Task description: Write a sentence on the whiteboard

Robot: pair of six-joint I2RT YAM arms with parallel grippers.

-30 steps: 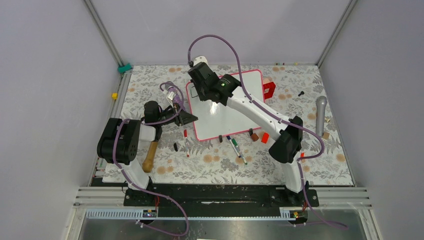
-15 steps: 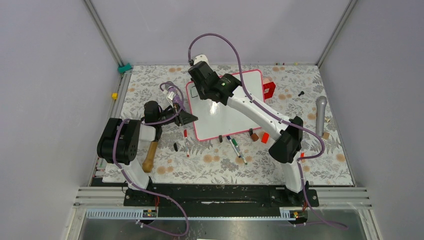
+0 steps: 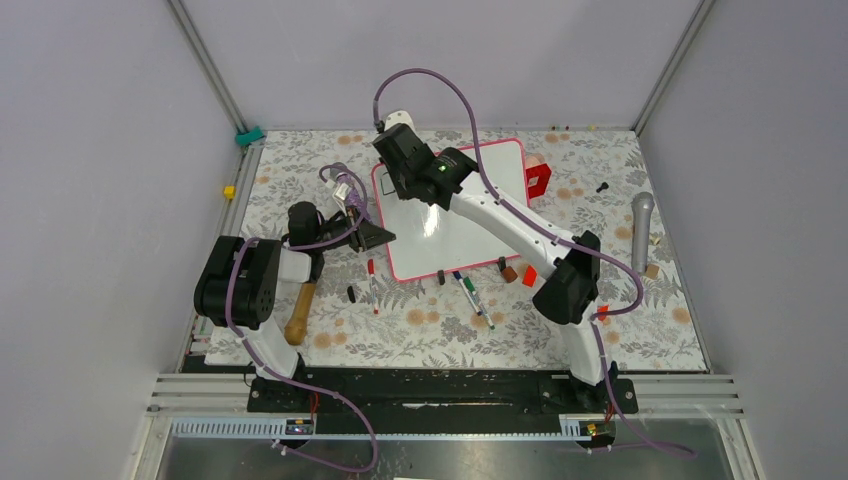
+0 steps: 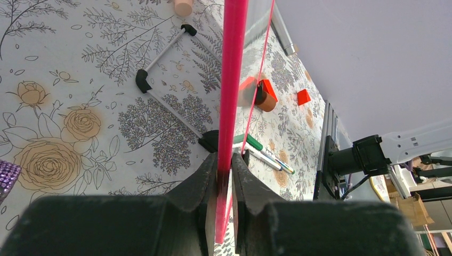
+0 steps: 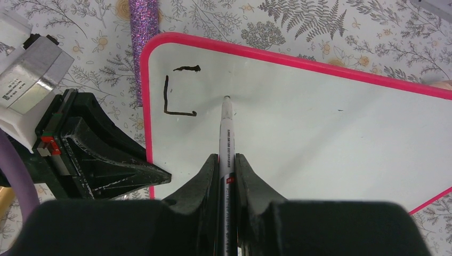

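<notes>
The whiteboard [image 3: 470,215] with a pink-red frame is held tilted above the flowered table. My left gripper [image 3: 385,237] is shut on its left edge, seen as a pink strip [image 4: 230,80] between the jaws. My right gripper [image 3: 400,168] is shut on a white marker [image 5: 226,133], tip down over the board [image 5: 320,122] near its top left corner. Black strokes of a first letter, an angular "C" [image 5: 177,96], stand left of the tip. The rest of the sentence is not there.
Loose markers [image 3: 470,292] and caps lie below the board's near edge, also in the left wrist view [image 4: 264,152]. A red block [image 3: 538,180] sits right of the board, a microphone [image 3: 641,232] at far right, a wooden handle [image 3: 298,312] by the left arm.
My right gripper has barely moved over the board's top left corner. The left arm has not moved.
</notes>
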